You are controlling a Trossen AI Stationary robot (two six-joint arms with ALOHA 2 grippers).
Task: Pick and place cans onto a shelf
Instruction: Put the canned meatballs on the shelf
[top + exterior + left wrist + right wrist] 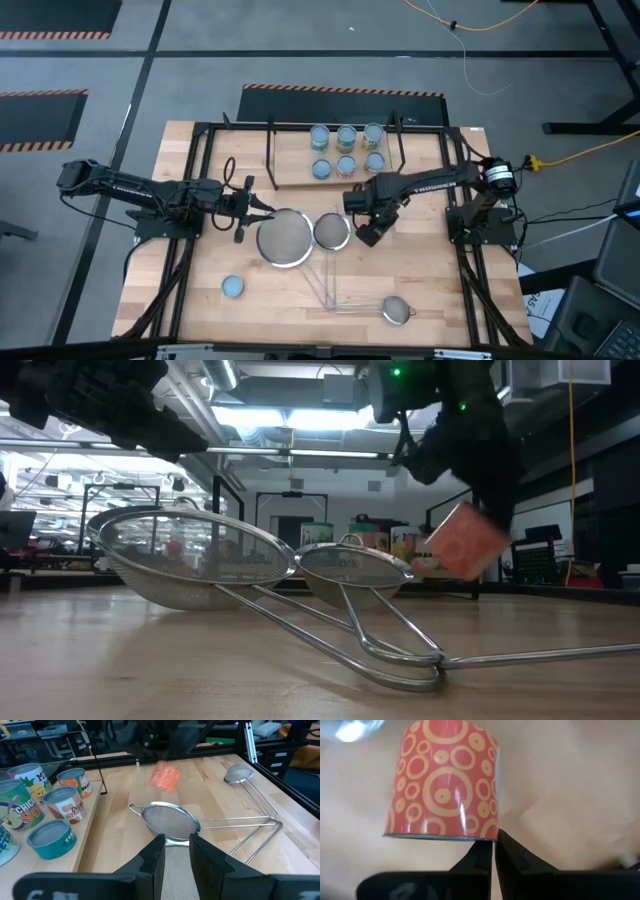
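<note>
counting from the high view: six cans (346,150) sit on the shelf (290,170) at the far side of the table (440,300), in two rows of three toward its right half. one blue-topped can (232,286) stands alone on the near-left of the table, well apart from the shelf. an orange-red can (462,540) with a ring pattern is in the air beneath the right arm, tilted, clear of the wood in the low view.

right gripper (494,847): fingers are closed together, and in its wrist view the tips meet just at the can's rim rather than around its body. whether the can is actually pinched by the rim or is loose cannot be told; the grip looks marginal.

left gripper (176,851): fingers partly apart, holding nothing, hovering over the large strainer (284,241) near table centre. a medium strainer (331,231) lies just beside it and a small strainer (397,311) lies near the front right; their handles cross.

judgement: most of the task looks done. remaining, as far as visible: the orange-red can to the shelf and the lone blue-topped can. the left third of the shelf board appears free for them.
</note>
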